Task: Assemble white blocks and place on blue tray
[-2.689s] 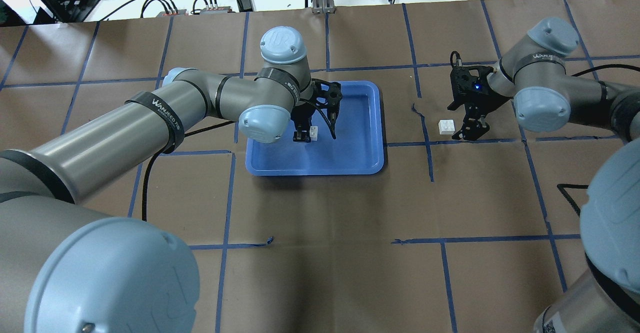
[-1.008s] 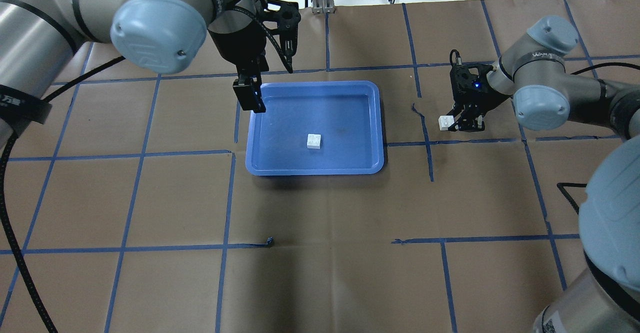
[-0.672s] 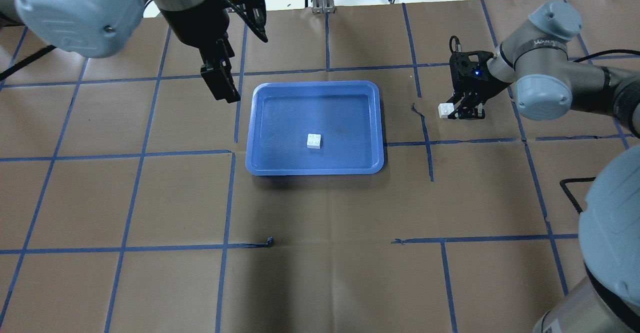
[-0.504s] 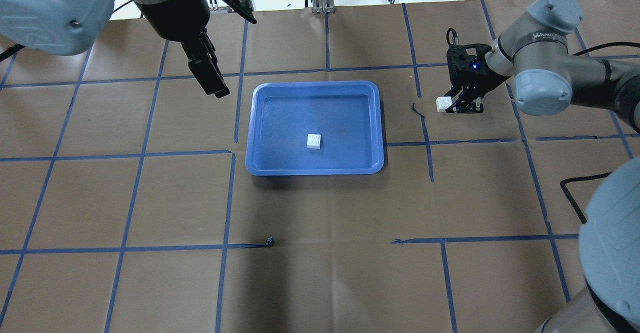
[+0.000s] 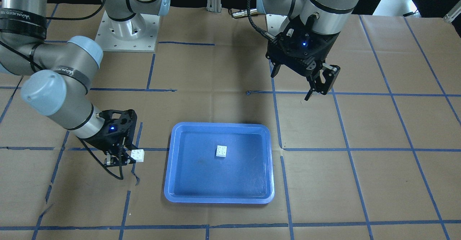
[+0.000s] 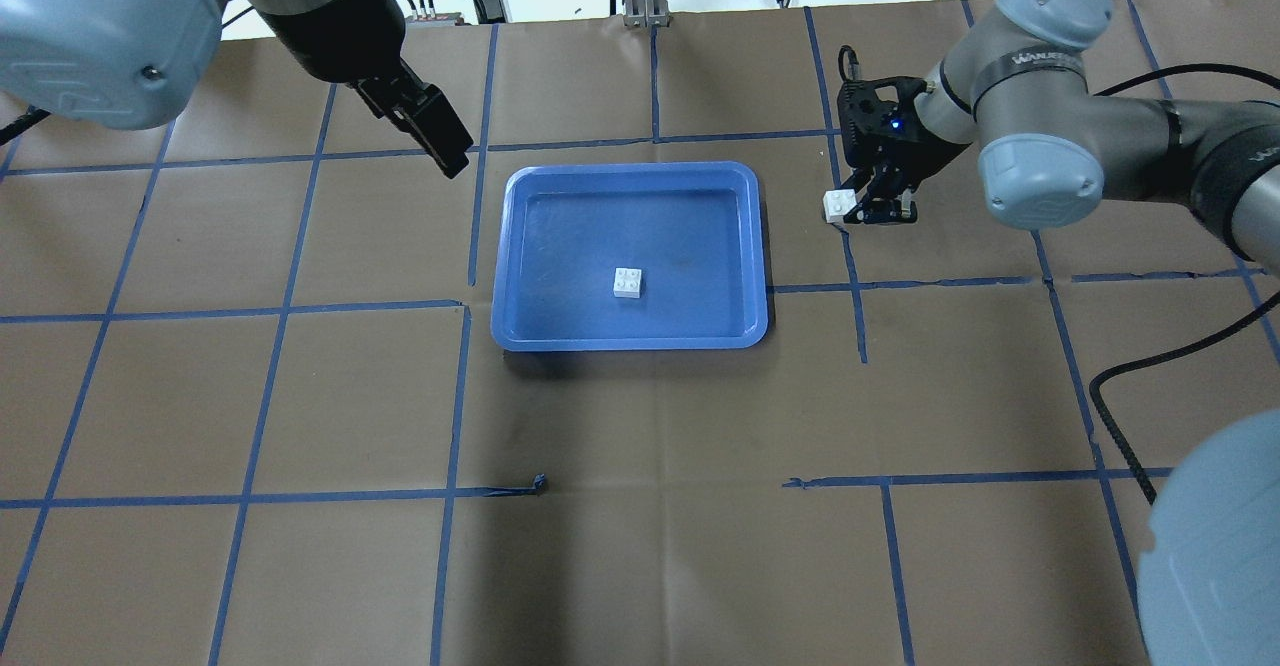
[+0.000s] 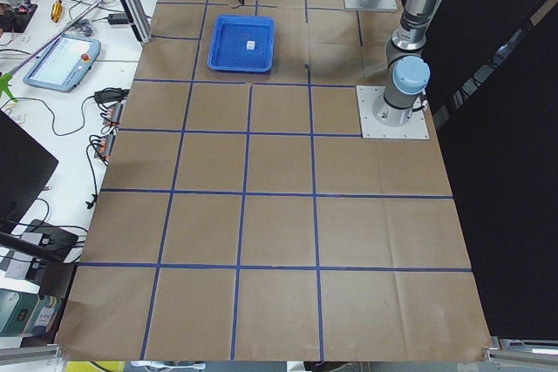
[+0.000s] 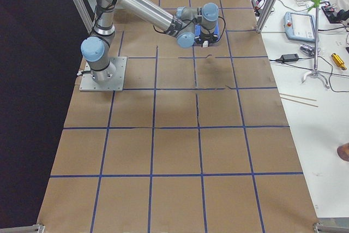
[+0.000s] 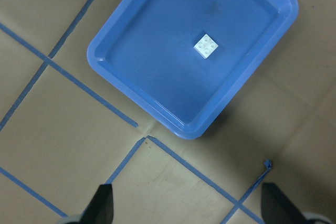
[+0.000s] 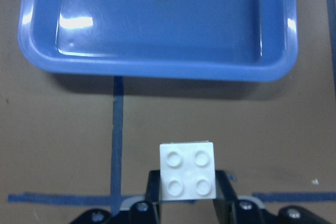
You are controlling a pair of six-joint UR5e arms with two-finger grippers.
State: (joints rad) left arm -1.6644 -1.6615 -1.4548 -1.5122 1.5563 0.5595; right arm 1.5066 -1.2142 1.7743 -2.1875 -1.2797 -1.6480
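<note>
Just right of the big blue plastic tray [image 6: 630, 168], right gripper [image 6: 878, 214] clamps one small white studded brick [image 6: 838, 204], w/ its mate [image 6: 628, 283] mid-tray to its left; left gripper [image 9: 190, 203] spread wide, empty, farther off.

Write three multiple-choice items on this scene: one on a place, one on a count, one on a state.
1. Where lies the loose white square plastic brick? A. on the floor of the large rectangular blue plastic tray; B. outside the tray; C. on its rim.
2. How many studs top the held white square plastic brick in the right gripper? A. two; B. four; C. six.
3. How is the left gripper? A. shut on a brick; B. open, empty; C. shut, empty.
Key: A: it rests on the floor inside the rim. B: the right wrist view shows four. B: its fingers stand wide apart, nothing between.
</note>
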